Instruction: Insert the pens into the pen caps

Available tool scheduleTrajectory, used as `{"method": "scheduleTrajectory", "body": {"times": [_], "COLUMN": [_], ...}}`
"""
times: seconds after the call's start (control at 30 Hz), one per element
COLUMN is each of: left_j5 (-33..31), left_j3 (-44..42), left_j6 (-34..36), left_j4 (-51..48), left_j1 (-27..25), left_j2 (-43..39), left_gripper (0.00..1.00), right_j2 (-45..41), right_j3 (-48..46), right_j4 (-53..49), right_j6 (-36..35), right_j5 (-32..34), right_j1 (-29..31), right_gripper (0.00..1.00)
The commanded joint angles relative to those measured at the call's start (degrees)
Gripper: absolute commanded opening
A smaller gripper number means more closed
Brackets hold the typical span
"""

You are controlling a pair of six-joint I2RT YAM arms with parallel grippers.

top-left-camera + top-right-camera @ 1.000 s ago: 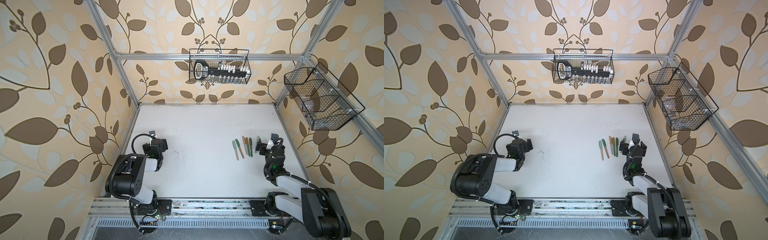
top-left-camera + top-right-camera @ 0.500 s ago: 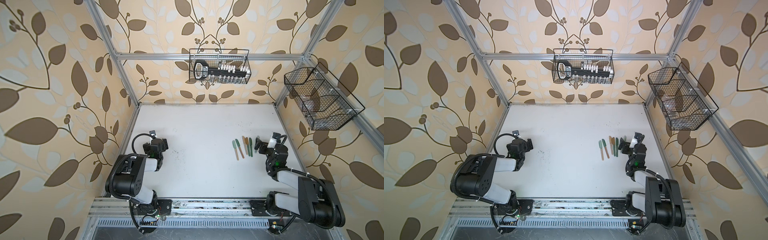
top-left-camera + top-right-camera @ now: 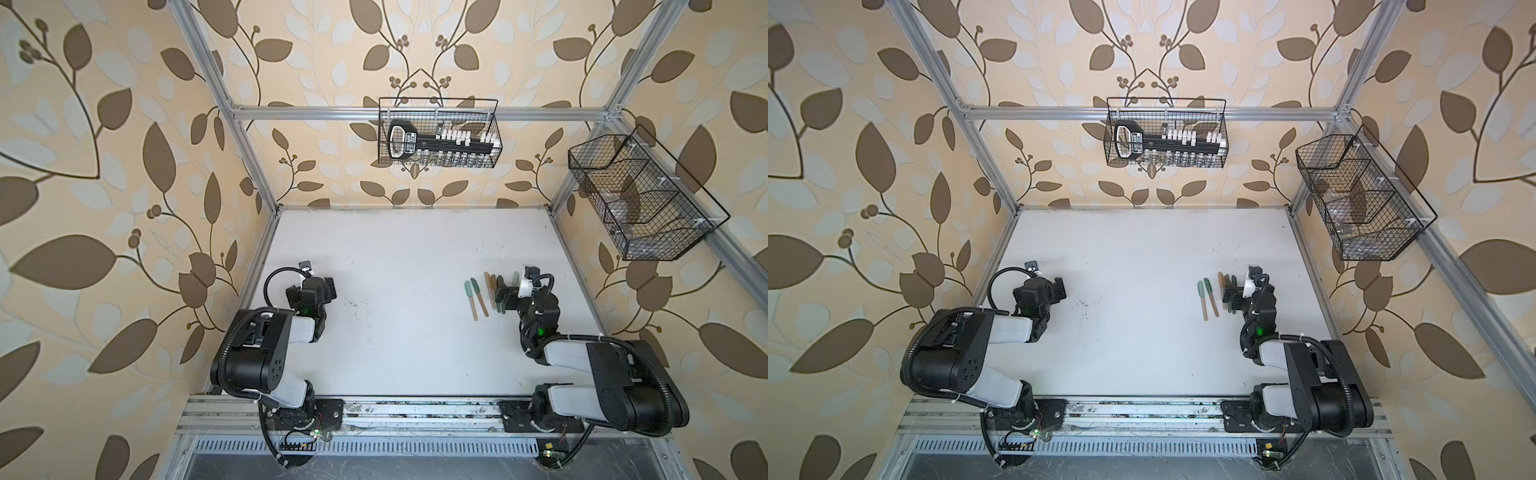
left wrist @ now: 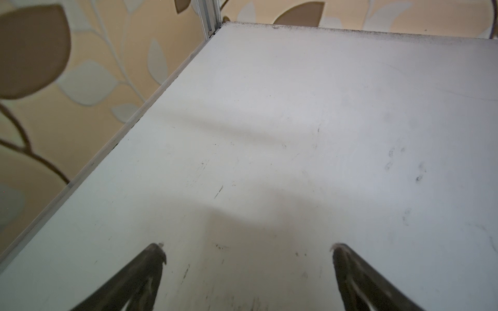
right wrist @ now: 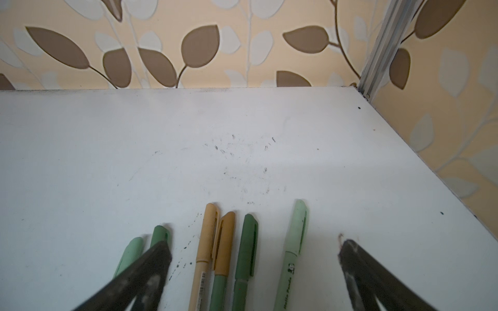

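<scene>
Right black gripper (image 5: 252, 246) shifted over tan-and-green plastic pens (image 5: 205, 242); jaws wide, empty.
I risk knocking neighbours: pens lie packed, lower frame.

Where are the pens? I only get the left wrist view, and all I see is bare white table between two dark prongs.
Observer: In both top views the pens lie on the right side of the table, by the right gripper.
Operator: How many are there?
Observer: The right wrist view shows six in a row, each wearing a cap.
Operator: Is that gripper holding one?
Observer: No, its jaws are open and empty over the row.
</scene>
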Motion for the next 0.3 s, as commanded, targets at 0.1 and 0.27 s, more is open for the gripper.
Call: {"method": "scheduleTrajectory", "body": {"times": [0.1,0.27], "left_j5": [-0.34,-0.35], "left_j3": [0.80,0.72], "left_j6": [0.07,0.07], "left_j4": [2.82,2.91], "left_j1": [0.50,0.50], "left_j2": [-0.98,-0.93], "left_gripper": [0.99,0.99], "right_j2": [0.16,-0.03], "right_j3": [0.55,0.38], "right_j4": [1.75,1.99], "right_j6": [-1.22,-0.82], "right_j5": [-1.68,-2.75], "right_j1": [-1.13,-1.72], "right_gripper": [1.00,1.00]}}
